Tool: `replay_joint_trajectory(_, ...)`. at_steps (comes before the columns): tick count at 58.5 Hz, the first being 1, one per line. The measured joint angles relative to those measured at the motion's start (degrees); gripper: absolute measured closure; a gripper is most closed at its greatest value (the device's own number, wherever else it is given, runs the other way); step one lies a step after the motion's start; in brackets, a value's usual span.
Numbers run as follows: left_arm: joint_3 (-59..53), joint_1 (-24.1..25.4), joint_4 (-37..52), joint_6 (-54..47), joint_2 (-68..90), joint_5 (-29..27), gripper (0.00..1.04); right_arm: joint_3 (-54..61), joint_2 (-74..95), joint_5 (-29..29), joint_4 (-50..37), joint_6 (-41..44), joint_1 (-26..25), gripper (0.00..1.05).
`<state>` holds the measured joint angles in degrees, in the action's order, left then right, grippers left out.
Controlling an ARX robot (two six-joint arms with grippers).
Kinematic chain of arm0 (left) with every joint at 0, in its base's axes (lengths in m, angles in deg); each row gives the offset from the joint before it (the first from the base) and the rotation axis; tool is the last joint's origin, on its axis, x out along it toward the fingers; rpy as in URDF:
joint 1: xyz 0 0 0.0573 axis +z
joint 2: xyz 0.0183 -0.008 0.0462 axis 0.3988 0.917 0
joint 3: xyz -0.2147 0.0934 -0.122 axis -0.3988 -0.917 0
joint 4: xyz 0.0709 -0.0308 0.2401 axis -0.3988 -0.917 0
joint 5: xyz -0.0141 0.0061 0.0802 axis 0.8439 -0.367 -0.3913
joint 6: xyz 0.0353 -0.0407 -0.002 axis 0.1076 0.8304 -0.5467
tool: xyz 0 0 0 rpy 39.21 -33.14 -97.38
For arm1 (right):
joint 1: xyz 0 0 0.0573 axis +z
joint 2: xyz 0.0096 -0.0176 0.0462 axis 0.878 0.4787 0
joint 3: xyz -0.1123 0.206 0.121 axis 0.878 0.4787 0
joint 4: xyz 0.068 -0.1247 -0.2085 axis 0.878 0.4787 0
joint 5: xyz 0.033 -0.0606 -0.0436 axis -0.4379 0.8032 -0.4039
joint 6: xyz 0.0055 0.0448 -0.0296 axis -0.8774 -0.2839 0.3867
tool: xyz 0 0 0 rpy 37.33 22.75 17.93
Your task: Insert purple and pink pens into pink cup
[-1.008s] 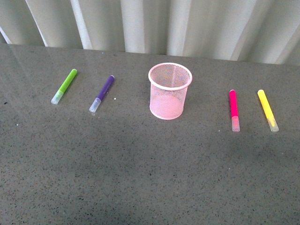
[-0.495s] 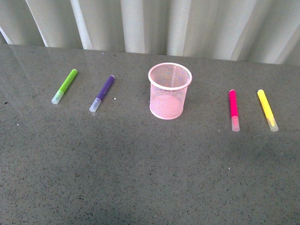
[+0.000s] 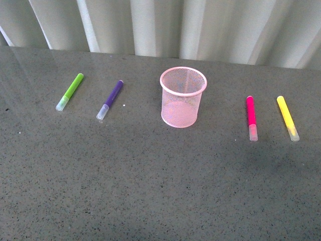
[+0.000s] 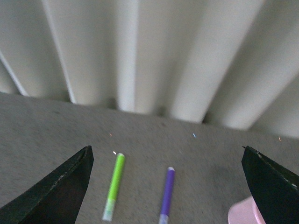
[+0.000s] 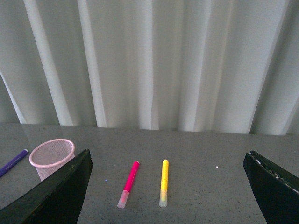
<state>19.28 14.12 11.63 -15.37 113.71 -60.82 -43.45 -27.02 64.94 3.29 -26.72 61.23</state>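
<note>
Neither arm shows in the front view. The left gripper (image 4: 166, 151) has its fingers spread wide with nothing between them, and the right gripper (image 5: 168, 153) is likewise wide and empty. The purple pen (image 3: 110, 99) lies flat ahead of the left fingers, within their span. The lime-green pen (image 3: 69, 92) lies near it on the side away from the pink cup (image 3: 180, 108). The pink pen (image 3: 252, 117) lies flat ahead of the right fingers, and the yellow pen (image 3: 287, 117) lies beside it, farther from the cup. The cup stands upright between the two pairs, well apart from both, and appears empty. In my judgement the step in hand is the approach to a first pen. The fingers should straddle the barrel across its length at mid-body, not at the pale cap, and narrow early so the outer finger misses the neighbouring pen. The table (image 3: 150, 191) is open around each pen; the tightest room is the gap to that neighbour. The curtain (image 3: 160, 25) hangs well beyond. The cup's rim is the edge to clear: lift, turn the pen upright, then lower.
</note>
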Motion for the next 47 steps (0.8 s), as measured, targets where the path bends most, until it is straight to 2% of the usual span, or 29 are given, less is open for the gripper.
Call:
replay_joint_trajectory(11,16.57,-1.31,-14.29,-3.65,15.85,1.92,0.07,0.0,0.0,0.0,0.0,0.0,0.0,0.07)
replay_joint_trajectory(24,26.84,-2.05,-28.39,-7.61,28.2,2.45,0.07,0.0,0.0,0.0,0.0,0.0,0.0,0.07)
replay_joint_trajectory(31,28.11,-2.1,-31.39,-8.28,31.43,3.15,0.07,0.0,0.0,0.0,0.0,0.0,0.0,0.07)
replay_joint_trajectory(47,30.69,-3.34,-32.3,-11.93,35.17,7.61,0.07,0.0,0.0,0.0,0.0,0.0,0.0,0.07)
